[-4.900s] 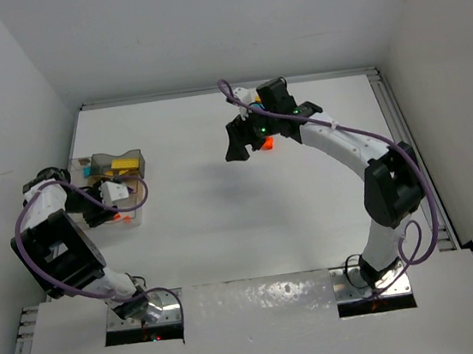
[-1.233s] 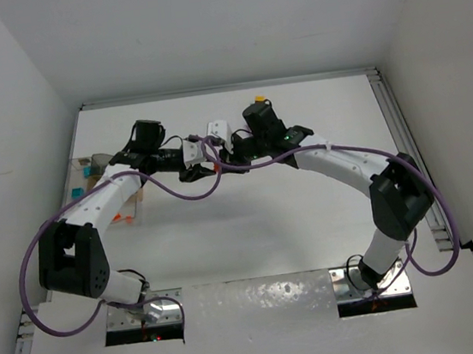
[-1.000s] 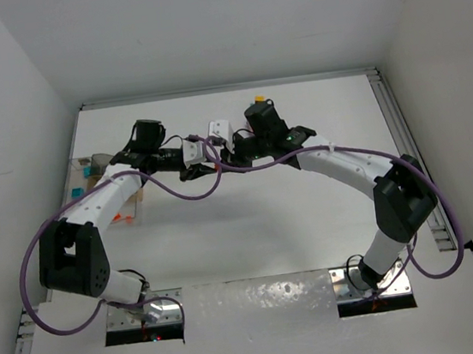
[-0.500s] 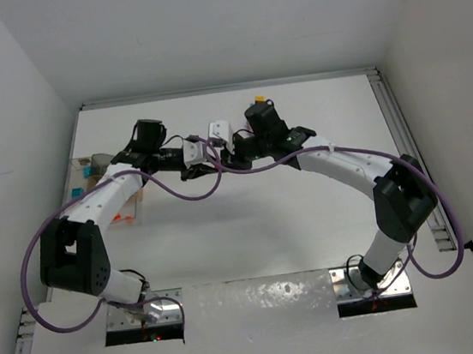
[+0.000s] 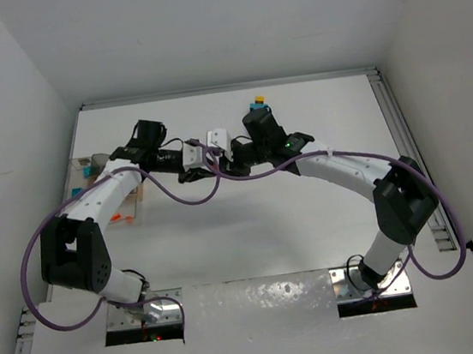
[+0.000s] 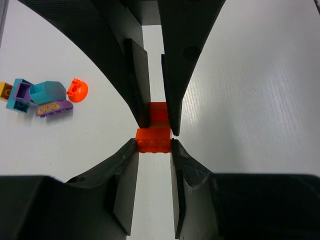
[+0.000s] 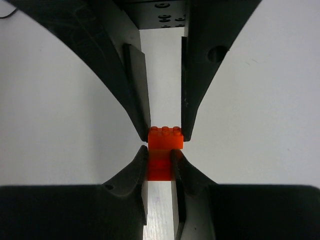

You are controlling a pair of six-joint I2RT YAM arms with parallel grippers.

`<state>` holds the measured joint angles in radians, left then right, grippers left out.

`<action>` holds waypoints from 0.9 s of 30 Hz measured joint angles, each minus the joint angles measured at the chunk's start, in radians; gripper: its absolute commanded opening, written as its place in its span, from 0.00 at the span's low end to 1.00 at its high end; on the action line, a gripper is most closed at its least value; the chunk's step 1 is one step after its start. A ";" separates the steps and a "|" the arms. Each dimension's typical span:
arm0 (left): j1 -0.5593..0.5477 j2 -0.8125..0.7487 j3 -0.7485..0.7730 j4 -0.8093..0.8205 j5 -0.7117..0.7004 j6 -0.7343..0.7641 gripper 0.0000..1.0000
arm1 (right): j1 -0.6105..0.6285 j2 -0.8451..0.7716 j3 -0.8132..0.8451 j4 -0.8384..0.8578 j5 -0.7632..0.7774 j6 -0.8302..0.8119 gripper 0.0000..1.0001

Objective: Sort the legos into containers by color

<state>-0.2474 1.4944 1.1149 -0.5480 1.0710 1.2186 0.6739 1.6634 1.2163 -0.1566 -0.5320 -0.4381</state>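
**Two hands on one orange stack: slip risk at the pull**

The left hand [image 6: 153, 144] is clamped on the lighter orange brick [image 6: 154, 140], jaws tight on its two sides. The right hand [image 7: 160, 152] is closed on the darker orange brick [image 7: 160, 169], which is stuck to the first one. The fingertips of the two hands are nearly touching, tip to tip. The stack sits between them over the middle of the tabletop [image 5: 251, 227]; it is lifted clear of the table. The step looks like pulling the two bricks apart.

Risks:
- Each hand pinches only a small face. If the joint lets go suddenly, a brick may pop out of the jaws and skid off across the tabletop.
- The tips are very close, so any twist or push during the pull could knock finger against finger and lever a brick loose.
- A dropped brick could land in the loose cluster just beside the hands: teal piece [image 6: 47, 91], round orange piece [image 6: 77, 90], purple piece [image 6: 54, 107]. That would scatter the cluster and make later picks harder.
- The containers [image 5: 80, 164] are well apart, at the left edge and mostly hidden under the left arm. The carry is long for such a thin grip, so a drop on the way or a landing in the wrong compartment is possible.

A yellow-and-blue stack [image 5: 258, 103] sits behind the right wrist, and an elbow swing could hit it.
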 measured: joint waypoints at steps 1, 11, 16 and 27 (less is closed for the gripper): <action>0.003 0.000 0.003 -0.021 0.002 0.017 0.00 | 0.004 -0.002 -0.010 0.011 0.001 -0.002 0.00; 0.019 0.002 0.024 -0.165 -0.003 0.159 0.00 | 0.023 -0.008 -0.073 0.116 -0.010 0.031 0.00; 0.026 0.002 0.024 -0.177 0.010 0.155 0.00 | 0.015 -0.008 -0.096 0.159 -0.037 0.069 0.00; 0.061 -0.005 -0.007 -0.049 0.120 -0.097 0.00 | -0.029 -0.019 -0.132 0.261 -0.135 0.192 0.00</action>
<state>-0.1867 1.4895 1.1080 -0.5972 1.1912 1.1213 0.6445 1.6444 1.0840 0.1043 -0.6670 -0.2462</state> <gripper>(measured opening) 0.257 0.177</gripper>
